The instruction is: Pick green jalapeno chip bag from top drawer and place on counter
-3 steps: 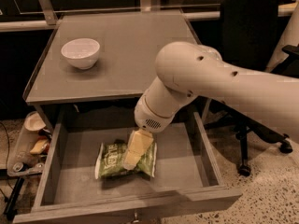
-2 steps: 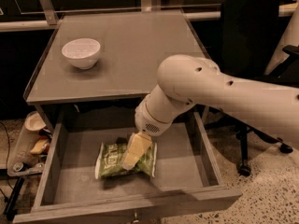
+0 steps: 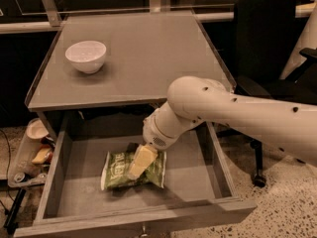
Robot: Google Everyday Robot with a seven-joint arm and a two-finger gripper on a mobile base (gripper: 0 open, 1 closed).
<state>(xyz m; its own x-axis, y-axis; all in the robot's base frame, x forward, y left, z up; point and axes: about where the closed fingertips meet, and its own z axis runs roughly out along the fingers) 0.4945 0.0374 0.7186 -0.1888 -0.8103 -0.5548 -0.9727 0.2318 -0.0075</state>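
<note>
Since the frame a second ago, the arm's (image 3: 237,114) big rounded joint is sinking lower over the drawer opening, while the gripper (image 3: 141,161) is sinking too; the bag is not shifting.

Note for you:
- The gripper is reaching down inside the top drawer (image 3: 198,180), its pale tip lying against the upper face of the green jalapeno chip bag (image 3: 116,168).
- You are seeing one pale pad only, angled down and to the left. The gripper is open, not clamping.
- The bag is lying flat on the drawer bottom, directly under the gripper and spreading out to both sides of it.
- The drawer is standing pulled fully out.
- The counter (image 3: 148,53) is sitting above and behind the gripper. A white bowl (image 3: 86,56) is resting on it, well apart, up and to the left.
</note>
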